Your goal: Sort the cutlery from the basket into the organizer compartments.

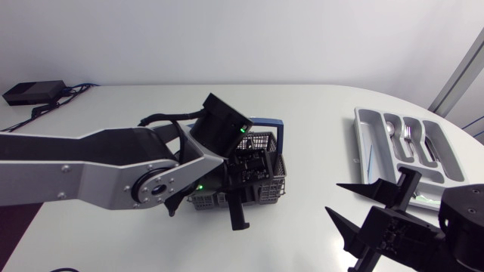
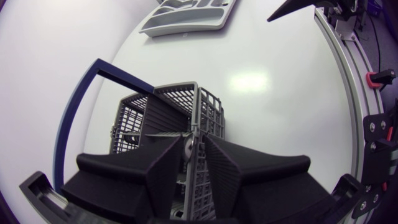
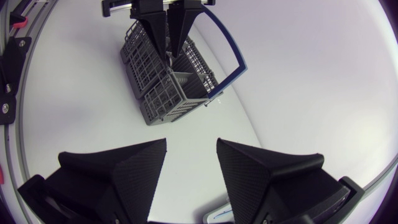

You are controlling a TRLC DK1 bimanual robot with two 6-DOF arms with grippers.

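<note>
**Left gripper down in the basket, right one standing by**

Nearest, the right gripper (image 3: 192, 142) is hanging over the bare table (image 1: 318, 113). Its fingers are spread wide with nothing between them, probably keeping out of the other arm's way.

Just beyond, the left gripper (image 2: 193, 140) is reaching down at a slant into the grey basket (image 3: 161, 99), whose blue handle (image 2: 68, 118) is arching beside it. Its fingers are drawn close and seem to be pinching a shiny metal piece (image 2: 186, 148) against a mesh partition, likely to lift it by its end. Only that end is showing, so I cannot tell what kind of cutlery it is. From above, the arm is covering most of the basket.

Farthest, the organizer (image 1: 363, 132) is lying well apart from the basket, holding sorted cutlery (image 1: 408, 136). The right arm is hiding its near end.
</note>
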